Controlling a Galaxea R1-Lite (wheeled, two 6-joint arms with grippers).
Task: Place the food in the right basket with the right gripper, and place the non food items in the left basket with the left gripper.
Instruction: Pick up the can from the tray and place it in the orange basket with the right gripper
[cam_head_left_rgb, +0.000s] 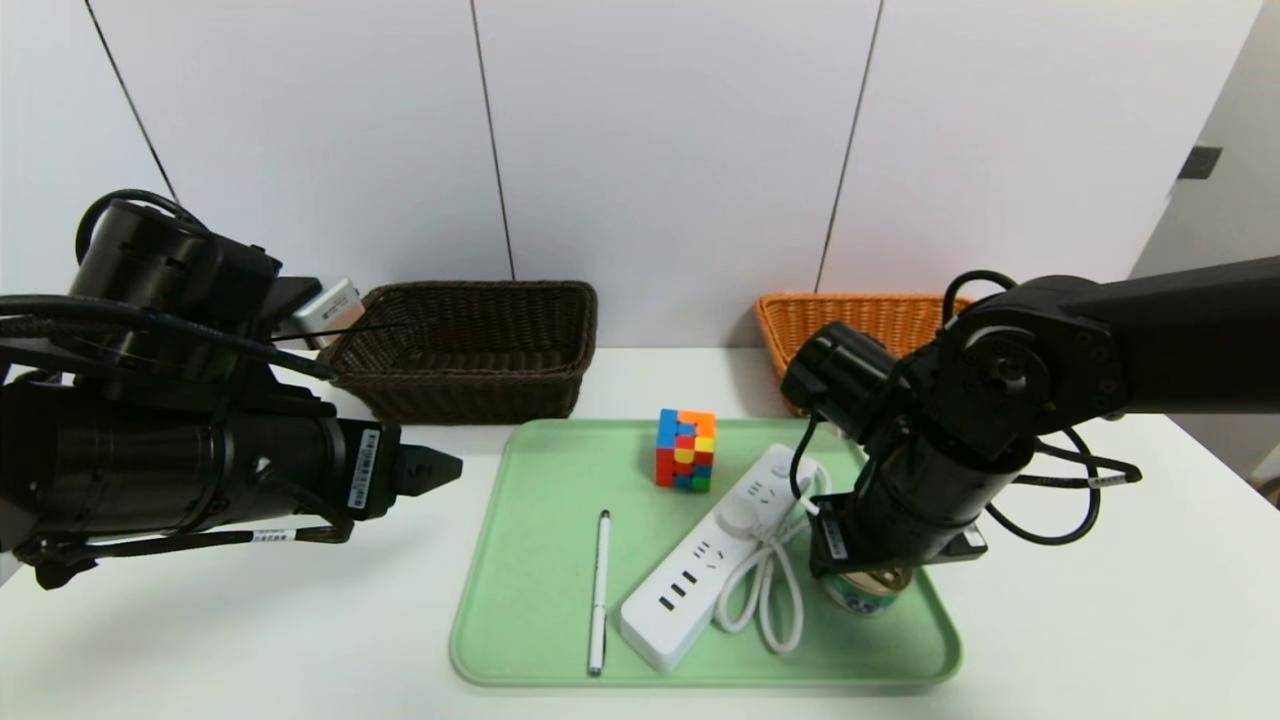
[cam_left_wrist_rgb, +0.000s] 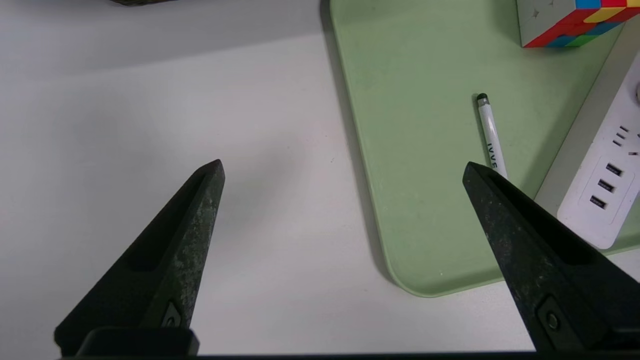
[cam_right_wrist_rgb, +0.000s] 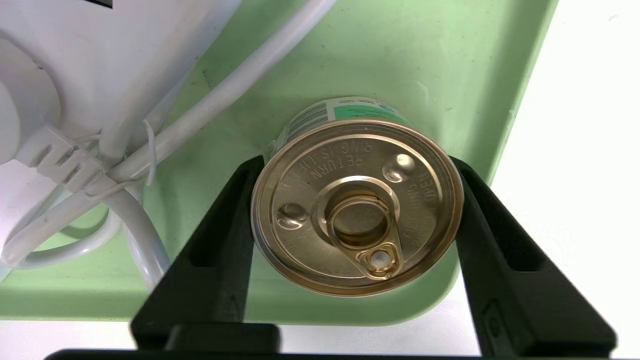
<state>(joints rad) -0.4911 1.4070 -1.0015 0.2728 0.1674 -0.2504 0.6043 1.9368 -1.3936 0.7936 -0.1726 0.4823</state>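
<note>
The food, a low tin can (cam_head_left_rgb: 868, 592) (cam_right_wrist_rgb: 355, 200) with a gold pull-tab lid, stands in the near right corner of the green tray (cam_head_left_rgb: 540, 560). My right gripper (cam_head_left_rgb: 866, 578) (cam_right_wrist_rgb: 355, 161) comes down over it, its black fingers (cam_right_wrist_rgb: 225, 235) pressed against both sides of the can. The puzzle cube (cam_head_left_rgb: 685, 449) (cam_left_wrist_rgb: 570, 22), white power strip (cam_head_left_rgb: 715, 555) (cam_left_wrist_rgb: 607, 185) and pen (cam_head_left_rgb: 600, 590) (cam_left_wrist_rgb: 490, 135) lie on the tray. My left gripper (cam_head_left_rgb: 440, 468) (cam_left_wrist_rgb: 342, 165) hovers open left of the tray, holding nothing. The dark brown left basket (cam_head_left_rgb: 470, 390) and orange right basket (cam_head_left_rgb: 860, 315) stand at the back.
The power strip's looped cord (cam_head_left_rgb: 765, 590) (cam_right_wrist_rgb: 150, 150) lies right beside the can. A silver part of my left arm shows in front of the dark basket's left end. The tray's raised rim (cam_right_wrist_rgb: 350, 310) runs close by the can. White table (cam_head_left_rgb: 1100, 600) surrounds the tray.
</note>
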